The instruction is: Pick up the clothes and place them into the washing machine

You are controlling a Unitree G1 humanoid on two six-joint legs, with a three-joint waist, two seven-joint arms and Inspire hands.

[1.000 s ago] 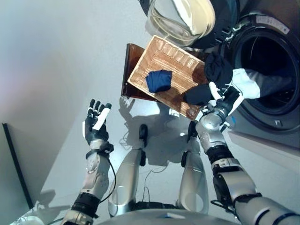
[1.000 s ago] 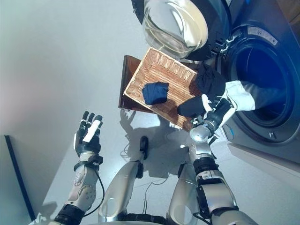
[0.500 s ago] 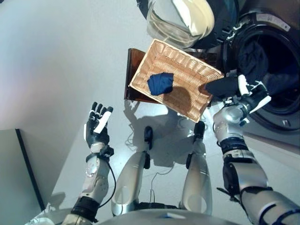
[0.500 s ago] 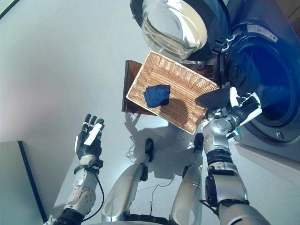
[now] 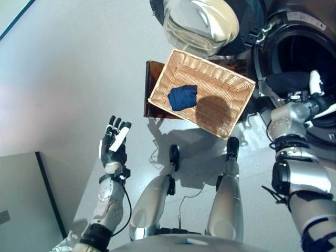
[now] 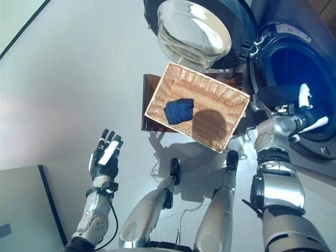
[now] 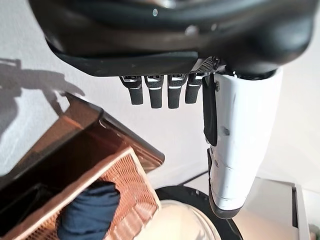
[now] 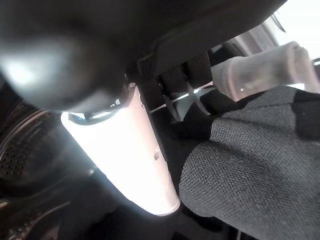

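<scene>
Wicker basket (image 5: pixel 231 92): rectangular, light woven, resting on a dark brown stool (image 5: pixel 152 79) whose edge shows along the basket's side away from the washing machine. This is the landmark for all entries below.

Dark blue garment (image 5: pixel 182 97): bundled, lying inside the basket toward the end nearer the stool's exposed edge; nothing touches it.

Washing machine (image 6: pixel 286 34): front-loader, just beside the basket's right short end, drum opening facing the basket. Its round glass door (image 6: pixel 193 32) is swung wide open and hangs just above the basket's upper corner.

Right hand (image 5: pixel 310 100): reaching into the drum mouth, beside the basket's end nearest the machine. In the right wrist view the white-covered thumb (image 8: pixel 145 150) stands straight out, and the fingers are curled closed, though they are mostly in shadow.

Black garment (image 8: pixel 250 160): dark knitted cloth held in the right hand at the drum mouth, part of it draped across the drum rim next to the basket's corner (image 5: pixel 286 81). The hand is closed on it and grips it.

Left hand (image 5: pixel 114 142): well apart from the basket, out over the pale floor (image 5: pixel 68 79) on the stool's side; fingers (image 7: pixel 160 92) straight and spread, empty.
</scene>
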